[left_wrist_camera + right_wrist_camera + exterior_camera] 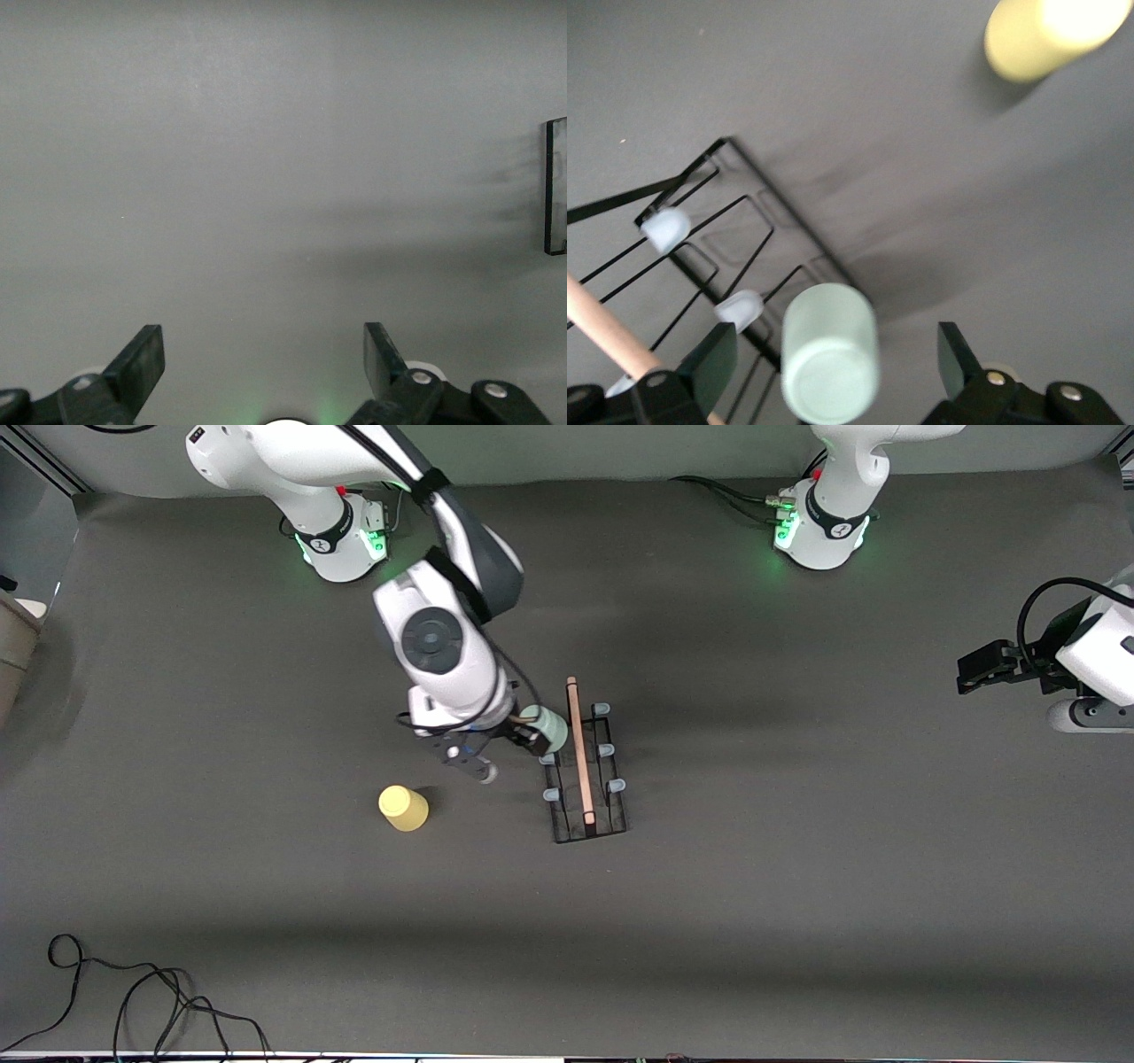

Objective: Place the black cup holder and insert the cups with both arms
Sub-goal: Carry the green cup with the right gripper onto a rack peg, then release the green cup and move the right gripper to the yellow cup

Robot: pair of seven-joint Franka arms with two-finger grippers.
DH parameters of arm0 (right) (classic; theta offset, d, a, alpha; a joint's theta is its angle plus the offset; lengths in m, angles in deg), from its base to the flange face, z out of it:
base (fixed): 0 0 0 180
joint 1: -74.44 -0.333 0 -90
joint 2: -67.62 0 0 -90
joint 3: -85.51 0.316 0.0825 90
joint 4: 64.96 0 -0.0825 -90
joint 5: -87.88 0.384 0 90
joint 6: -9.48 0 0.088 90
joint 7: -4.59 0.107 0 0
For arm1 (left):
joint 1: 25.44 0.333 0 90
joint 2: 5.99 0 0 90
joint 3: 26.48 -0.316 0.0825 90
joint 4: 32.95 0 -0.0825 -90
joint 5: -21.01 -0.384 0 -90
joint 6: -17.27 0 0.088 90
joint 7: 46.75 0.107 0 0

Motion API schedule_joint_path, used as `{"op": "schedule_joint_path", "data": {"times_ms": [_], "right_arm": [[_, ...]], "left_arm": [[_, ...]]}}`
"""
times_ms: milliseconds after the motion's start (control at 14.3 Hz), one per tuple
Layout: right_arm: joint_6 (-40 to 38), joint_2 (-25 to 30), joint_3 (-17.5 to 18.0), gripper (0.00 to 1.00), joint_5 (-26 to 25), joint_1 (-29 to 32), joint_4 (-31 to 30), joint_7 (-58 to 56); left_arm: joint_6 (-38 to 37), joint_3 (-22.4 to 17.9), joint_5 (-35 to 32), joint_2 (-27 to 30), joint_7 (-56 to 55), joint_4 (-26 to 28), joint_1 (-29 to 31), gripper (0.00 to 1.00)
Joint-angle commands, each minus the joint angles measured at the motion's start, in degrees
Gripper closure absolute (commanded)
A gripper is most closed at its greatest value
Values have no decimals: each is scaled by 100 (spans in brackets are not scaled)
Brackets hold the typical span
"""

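While the left arm waits off at its own end of the bench, its gripper [264, 363] hangs over bare grey surface with the fingers spread wide and nothing between them. The right arm reaches out toward the middle, and its gripper [833, 359] sits just beside the black cup holder [586, 779], fingers apart. A pale grey-green cup [830, 352] stands between those fingers, upside down on one of the holder's prongs at the end farther from the front camera, on the side facing the right arm; the fingers [709, 365] show a gap on either side of it and don't touch it. The holder itself rests on the bench [797, 868] near the centre, its wooden handle [580, 755] running along the top, the other blue-tipped prongs [616, 786] bare. A yellow cup [403, 808] stands mouth down on the bench, toward the right arm's end and a little nearer the front camera than the right gripper.
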Motion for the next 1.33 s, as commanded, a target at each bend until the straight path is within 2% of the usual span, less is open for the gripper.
{"op": "schedule_joint_path", "data": {"times_ms": [0,140,421,631,841,982,1262], "right_arm": [[-385,261,-490,0,13,215,-62,-1364],[-360,183,-711,0,13,425,-71,-2313],[411,-46,-712,0,31,1102,-561,-3458],[1290,-187,-703,0,92,1174,-1106,-3601],[2047,-310,-694,0,846,1138,-1537,-3968],[2242,-415,-668,0,1129,1112,-1600,-4093],[2418,-652,-641,0,1138,1112,-1609,-4093]], "left_arm": [[44,28,-48,44,56,16,23,0],[44,28,-48,44,56,16,23,0],[44,28,-48,44,56,16,23,0],[44,28,-48,44,56,25,32,0],[61,28,-48,61,56,25,40,0],[52,28,-48,70,65,16,49,0],[44,19,-48,79,56,25,58,0]]}}
